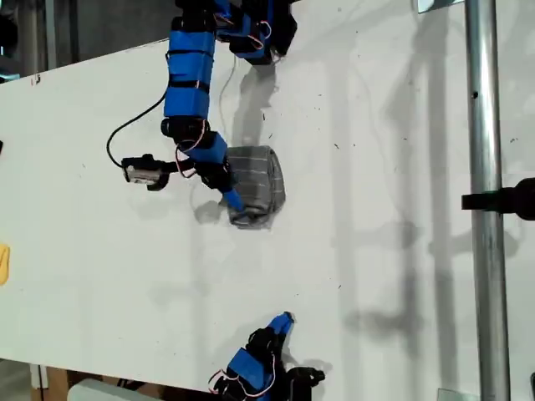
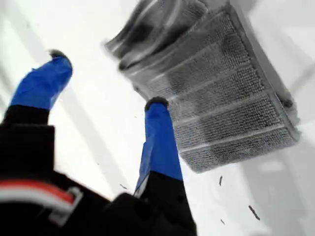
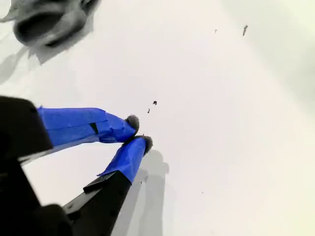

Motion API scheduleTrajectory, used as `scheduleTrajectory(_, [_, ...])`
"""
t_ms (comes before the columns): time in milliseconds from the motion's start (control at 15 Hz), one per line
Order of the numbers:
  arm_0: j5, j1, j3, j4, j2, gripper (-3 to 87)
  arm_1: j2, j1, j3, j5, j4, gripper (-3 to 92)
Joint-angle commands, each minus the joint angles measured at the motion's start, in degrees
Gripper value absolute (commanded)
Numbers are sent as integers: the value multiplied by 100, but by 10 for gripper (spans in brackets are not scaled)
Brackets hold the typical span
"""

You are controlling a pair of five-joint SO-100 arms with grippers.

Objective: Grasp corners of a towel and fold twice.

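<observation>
The folded towel (image 1: 255, 185) lies on the white tabletop (image 1: 376, 251) nearer its far edge in the exterior view. My first gripper (image 2: 106, 81) is held spread and empty beside it, one fingertip (image 2: 156, 104) at the cloth's edge, apparently released. My second gripper (image 3: 139, 132) is kept closed on nothing, well apart near the near edge, clear of the work.

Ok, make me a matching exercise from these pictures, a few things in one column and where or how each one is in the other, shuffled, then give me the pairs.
Things:
1. the towel
2. my first gripper
3. my second gripper
4. the small yellow object

States or places:
A. jaws shut, holding nothing, over bare table
B. at the exterior view's left edge
C. folded into a small grey bundle with white stripes
D. jaws open, one fingertip at the towel's edge

Pairs: 1-C, 2-D, 3-A, 4-B
</observation>
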Motion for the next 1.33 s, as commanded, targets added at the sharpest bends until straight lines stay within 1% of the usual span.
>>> scheduleTrajectory(0, [255, -272, 26, 70, 35, 34, 1292, 334, 185, -334, -229, 343])
scheduleTrajectory(200, [905, -422, 26, 70, 35, 34, 2294, 633, 1222, -316, -193, 340])
scheduleTrajectory(267, [1230, -422, 26, 70, 35, 34, 2786, 747, 1863, -220, -299, 320])
scheduleTrajectory(333, [1696, -422, 26, 70, 35, 34, 3419, 896, 2742, -158, -475, 155])
scheduleTrajectory(400, [2443, -422, 26, 70, 35, 34, 4131, 1055, 3753, 202, -624, -3])
scheduleTrajectory(467, [3252, -422, 26, 70, 35, 34, 4852, 1169, 4808, 448, -800, -3])
scheduleTrajectory(600, [5449, -404, 26, 53, 35, 32, 6021, 1239, 6425, 896, -984, -3])
scheduleTrajectory(800, [5440, -404, 35, 44, 35, 32, 7277, 1459, 7611, 1731, -475, -3])
scheduleTrajectory(867, [5440, -404, 35, 44, 35, 32, 8112, 1468, 8130, 2329, -272, 18])
scheduleTrajectory(933, [5440, -404, 35, 44, 35, 32, 9483, 1503, 8323, 2646, 905, 52])
scheduleTrajectory(1000, [5432, -404, 35, 44, 44, 32, 9527, 1591, 8121, 2619, 1213, 77])
scheduleTrajectory(1267, [5423, -413, 35, 44, 44, 31, 9694, 1617, 8209, 2522, 1239, 86])
